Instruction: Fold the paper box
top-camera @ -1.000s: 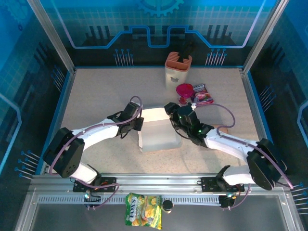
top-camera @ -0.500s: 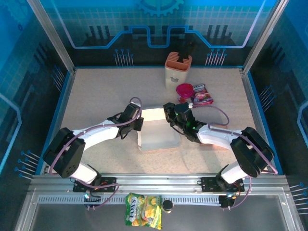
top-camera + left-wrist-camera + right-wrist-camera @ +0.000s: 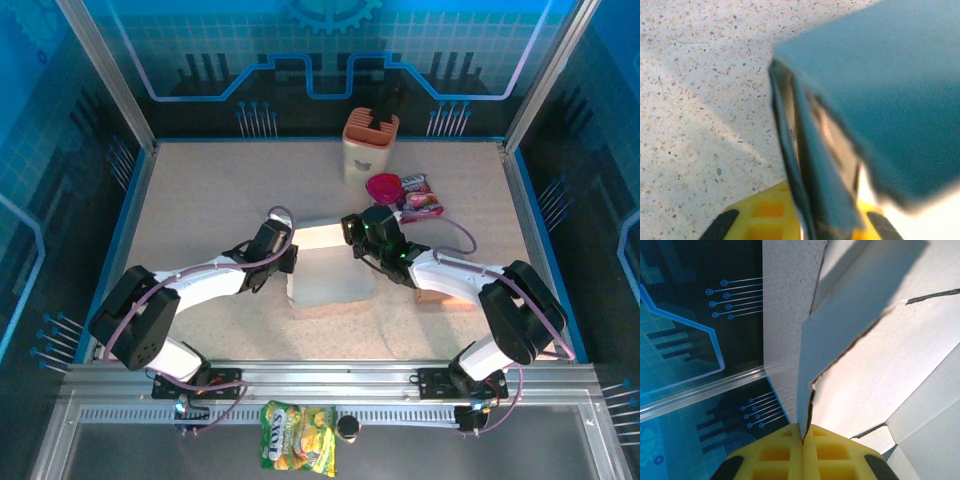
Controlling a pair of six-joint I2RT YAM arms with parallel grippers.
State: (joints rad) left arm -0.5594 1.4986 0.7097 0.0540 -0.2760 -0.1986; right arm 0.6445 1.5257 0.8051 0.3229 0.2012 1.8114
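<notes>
The box [image 3: 325, 272] sits mid-worktop [image 3: 200, 200], half formed, its walls standing and its far end open. The left hand [image 3: 286, 258] is clamped on the left wall, the thin panel caught between its yellow pads [image 3: 765, 215]. The right hand [image 3: 353, 240] is closed on the far right edge, with paper nipped between its pads [image 3: 775, 452]. To fold well, I judge both hands should move together, turning each panel along its crease rather than pulling, so the card neither tears nor skids on the worktop. The pink bowl [image 3: 383, 187] lies just beyond the right hand, so any sweep should stay clear of it.
</notes>
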